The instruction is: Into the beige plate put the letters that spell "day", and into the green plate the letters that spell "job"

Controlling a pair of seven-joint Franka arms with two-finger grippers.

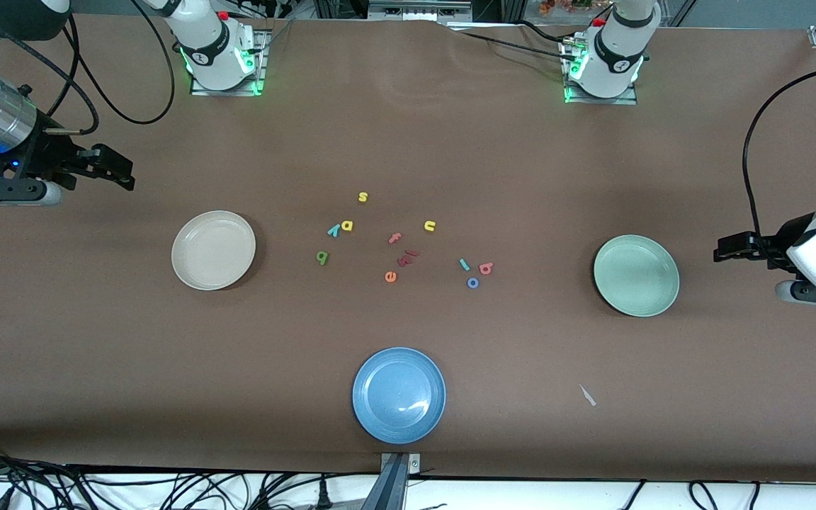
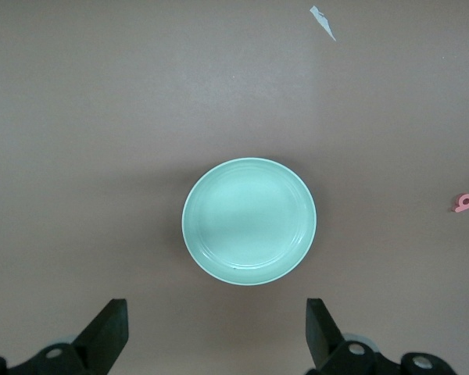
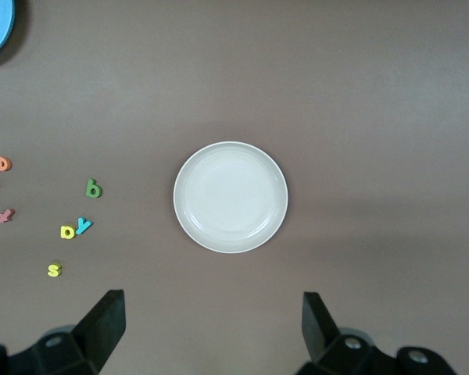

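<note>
Hovering wide open and holding nothing, the right gripper (image 1: 121, 172) is hanging off past the beige plate (image 1: 213, 250) at the right arm's end of the table, and the left gripper (image 1: 723, 249) is doing the same just outside the green plate (image 1: 636, 275) at the left arm's end, jaws spread, nothing between them. Both plates are sitting bare, so nothing's been sorted yet.

All the letters are lying in a loose scatter between the two plates. The "day" bunch is sitting toward the beige plate: green d (image 1: 321, 257), with the yellow a (image 1: 346, 226) and teal y (image 1: 334, 229) practically touching each other. The "job" bunch is sitting toward the green plate: teal j (image 1: 464, 264), pink-red b (image 1: 486, 268) and blue o (image 1: 472, 282), all close together.

My take: each arm is getting the cluster on its own side, which is handy. The tricky part is looking like the a/y pair, since a sloppy pinch could grab both or flick one away, so I'd be coming straight down and starting with the green d, which is lying apart. Same deal with j, b and o. Also watching out for decoys: yellow s (image 1: 363, 197), yellow u (image 1: 429, 226), orange e (image 1: 390, 277), pink f (image 1: 394, 239), plus the blue plate (image 1: 399, 394) nearest the camera.
</note>
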